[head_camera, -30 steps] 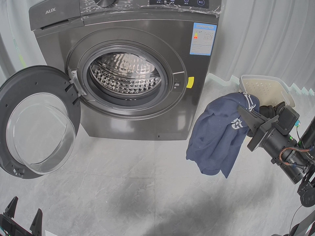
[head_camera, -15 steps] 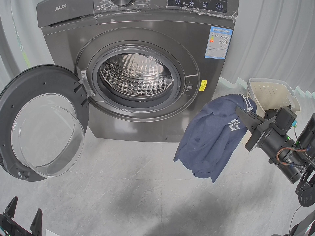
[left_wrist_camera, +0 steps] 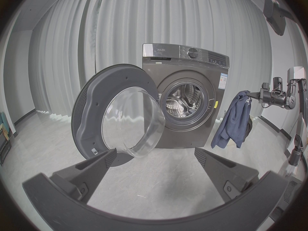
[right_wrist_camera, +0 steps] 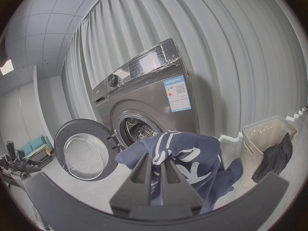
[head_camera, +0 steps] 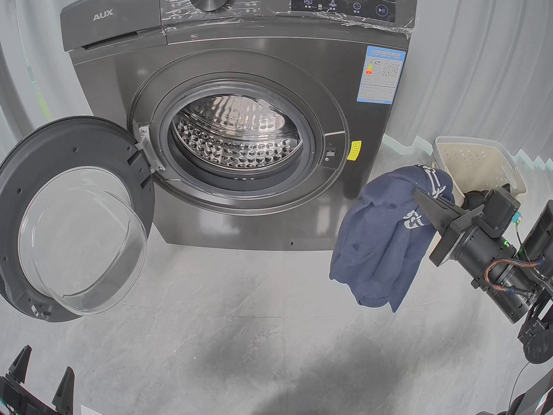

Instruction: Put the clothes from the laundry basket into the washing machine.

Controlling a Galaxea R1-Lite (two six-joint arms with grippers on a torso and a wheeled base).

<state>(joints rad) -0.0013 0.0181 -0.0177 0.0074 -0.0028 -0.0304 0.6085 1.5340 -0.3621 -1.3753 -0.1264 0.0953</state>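
Fingers [right_wrist_camera: 143, 177] of the right gripper [head_camera: 421, 194] are pressed together on a fold of the navy garment [head_camera: 386, 231], which hangs clear of the floor. It hangs to the right of the washing machine [head_camera: 247, 53] and just in front of the laundry basket [head_camera: 478, 159]. A dark garment [right_wrist_camera: 274, 158] drapes over the basket's rim. The machine's round door [head_camera: 63, 145] stands swung open to the left, leaving the steel drum [head_camera: 236, 136] exposed. The left gripper [left_wrist_camera: 154, 154] sits low on the robot's left side, its 2 fingers spread wide with only air between them, well apart from the door.
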